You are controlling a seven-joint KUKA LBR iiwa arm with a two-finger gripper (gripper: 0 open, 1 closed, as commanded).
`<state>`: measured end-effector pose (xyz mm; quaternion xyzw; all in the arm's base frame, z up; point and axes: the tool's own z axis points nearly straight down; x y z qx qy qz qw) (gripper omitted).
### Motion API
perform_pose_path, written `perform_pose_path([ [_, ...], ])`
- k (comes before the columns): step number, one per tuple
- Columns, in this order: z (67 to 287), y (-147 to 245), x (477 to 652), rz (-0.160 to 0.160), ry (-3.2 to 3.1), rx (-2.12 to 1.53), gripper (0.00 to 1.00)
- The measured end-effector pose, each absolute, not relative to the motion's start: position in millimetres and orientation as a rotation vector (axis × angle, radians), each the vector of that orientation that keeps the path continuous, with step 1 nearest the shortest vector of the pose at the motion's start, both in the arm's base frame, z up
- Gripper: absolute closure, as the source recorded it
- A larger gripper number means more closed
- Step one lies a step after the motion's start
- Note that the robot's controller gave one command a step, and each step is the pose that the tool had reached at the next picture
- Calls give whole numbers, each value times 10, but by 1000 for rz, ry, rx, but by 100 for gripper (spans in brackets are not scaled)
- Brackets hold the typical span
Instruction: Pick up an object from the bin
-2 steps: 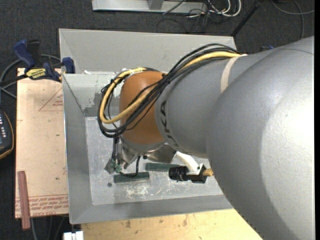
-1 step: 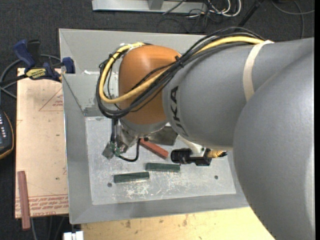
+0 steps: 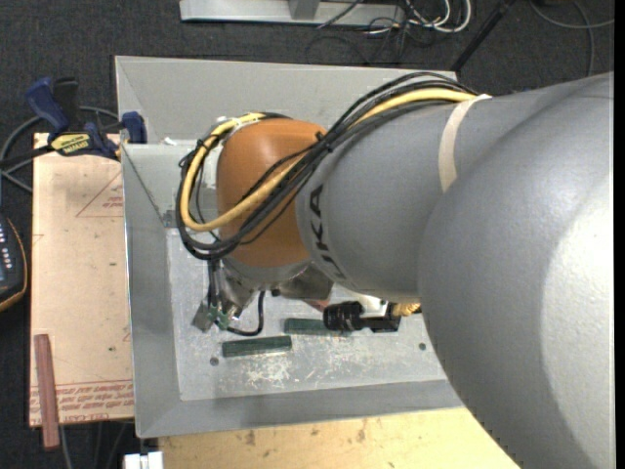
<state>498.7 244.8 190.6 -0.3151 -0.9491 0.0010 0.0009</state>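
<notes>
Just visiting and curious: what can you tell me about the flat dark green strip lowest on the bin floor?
The flat dark green strip is a narrow, straight-edged bar, material unclear. It lies flat on the grey metal bin floor, almost level across the view, below and right of the gripper. It seems to touch neither the gripper nor a second green strip to its upper right.

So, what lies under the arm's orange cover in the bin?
Below it the gripper hangs over the bin floor. Near it lie a dark green flat strip, a second strip and a black part with a yellowish end. The floor beneath the cover is hidden.
</notes>
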Motion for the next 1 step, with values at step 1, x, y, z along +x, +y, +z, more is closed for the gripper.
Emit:
perform_pose_path([
  [1,1916,2447,4991,2,-2982,-988,0],
])
